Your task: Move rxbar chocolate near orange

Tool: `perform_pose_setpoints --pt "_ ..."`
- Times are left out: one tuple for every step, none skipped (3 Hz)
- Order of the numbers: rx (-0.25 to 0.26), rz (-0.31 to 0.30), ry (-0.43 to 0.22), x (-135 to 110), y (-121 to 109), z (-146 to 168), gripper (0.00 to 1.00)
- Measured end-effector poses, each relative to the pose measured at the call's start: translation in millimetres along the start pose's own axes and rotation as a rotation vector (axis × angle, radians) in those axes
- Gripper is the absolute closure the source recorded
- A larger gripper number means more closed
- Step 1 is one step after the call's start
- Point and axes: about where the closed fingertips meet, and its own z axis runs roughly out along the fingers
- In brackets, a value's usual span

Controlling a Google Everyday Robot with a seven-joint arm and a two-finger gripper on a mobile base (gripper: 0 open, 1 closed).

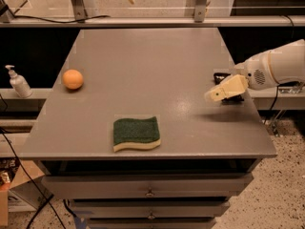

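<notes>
Gripper [225,91] low over rxbar chocolate [222,75], right edge of table [143,56]; how far the grip is open cannot be told; bar apparently part-hidden; straddle its narrow width squarely before carrying toward orange [73,79].

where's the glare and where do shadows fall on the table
Camera view: a soft sheen on the table beside the tool, which hangs at the right edge; its shadow lies just nearer the camera; the orange shades a small patch beneath itself.
</notes>
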Motion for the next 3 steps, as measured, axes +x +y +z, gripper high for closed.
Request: perform_pose_setpoints --pt "0.003 0.048 0.004 12 -7 11 0.00" --pt "0.010 0.063 0.009 19 -10 17 0.16" --pt "0.014 0.079 0.014 25 -12 21 0.39"
